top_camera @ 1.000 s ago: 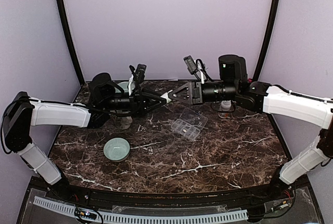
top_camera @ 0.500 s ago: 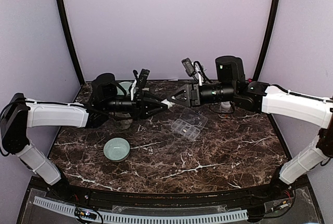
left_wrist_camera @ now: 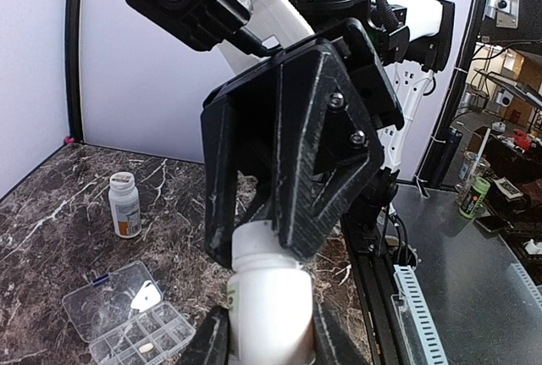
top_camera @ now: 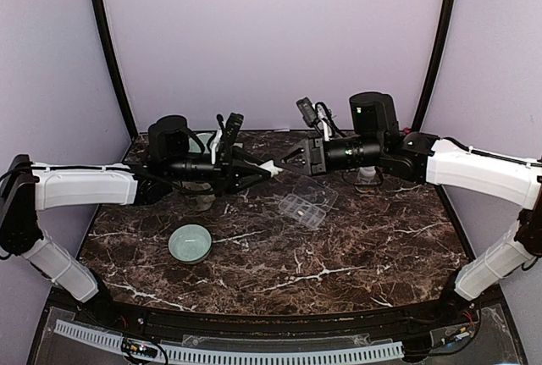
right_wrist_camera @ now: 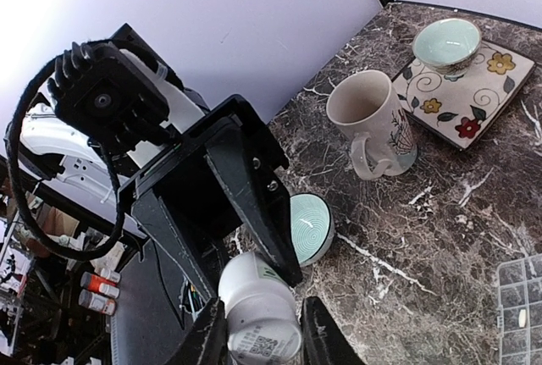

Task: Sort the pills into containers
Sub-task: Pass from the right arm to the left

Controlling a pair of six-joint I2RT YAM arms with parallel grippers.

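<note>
Status: early, sorting barely started. Both arms were up in the air over the back of the table (top_camera: pixel 373 246), meeting at one white pill bottle (left_wrist_camera: pixel 267 297).

- Left gripper (top_camera: pixel 257 170) was clamped on the bottle body.
- Right gripper (top_camera: pixel 290 159) had its fingers (right_wrist_camera: pixel 210 331) on both sides of the bottle's other end and was still closing, not yet gripping. This was probably a cap-off step; the cap itself wasn't clearly visible.
- The pill organiser (top_camera: pixel 307 201) sat on the table below and just in front of the right gripper, lid hinged open and touched by neither arm.
- One small pale speck showed in a compartment (likely a pill, too small to be sure). The other compartments looked empty.
- A second bottle (left_wrist_camera: pixel 124 204) stood capped near the back, and the green bowl (top_camera: pixel 190 242) sat well apart on the left.

Left to do, by my read: open the bottle, get the pills out, fill the compartments.
</note>
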